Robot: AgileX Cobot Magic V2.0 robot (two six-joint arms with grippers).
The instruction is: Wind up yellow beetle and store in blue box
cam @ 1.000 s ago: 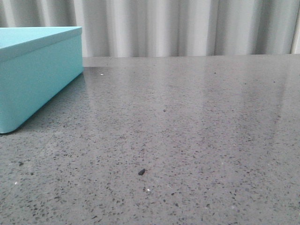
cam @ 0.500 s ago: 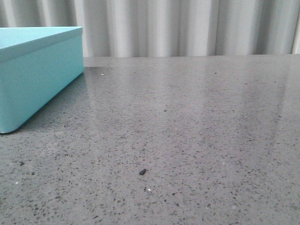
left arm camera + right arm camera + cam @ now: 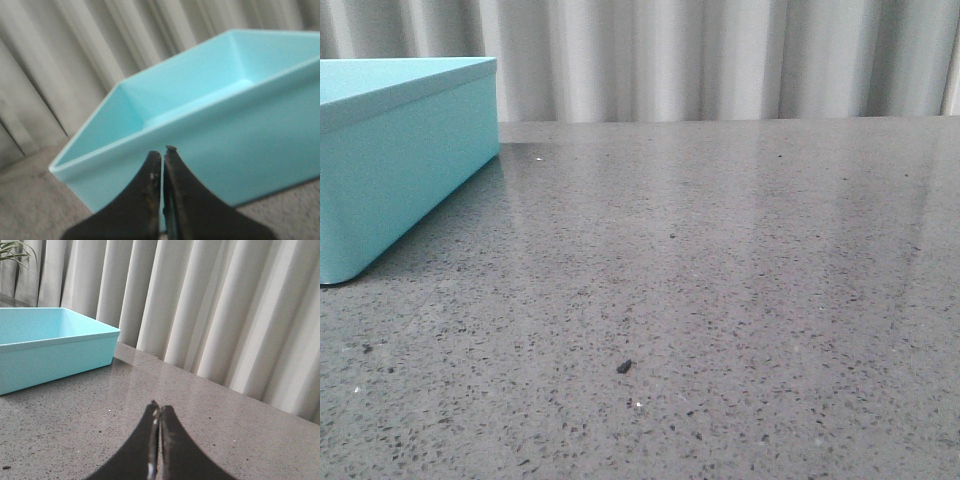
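The blue box (image 3: 400,150) stands at the far left of the grey table in the front view. It is open in the left wrist view (image 3: 210,100) and in the right wrist view (image 3: 50,345), and the part of its inside that shows is bare. My left gripper (image 3: 163,152) is shut and empty, just in front of the box's near wall. My right gripper (image 3: 159,409) is shut and empty, low over bare table, well away from the box. Neither gripper shows in the front view. The yellow beetle is out of view.
The grey speckled table (image 3: 720,280) runs to a pleated white curtain (image 3: 720,60) at the back. A small dark speck (image 3: 623,367) lies on the table near the front. A green plant (image 3: 15,252) shows at a corner of the right wrist view.
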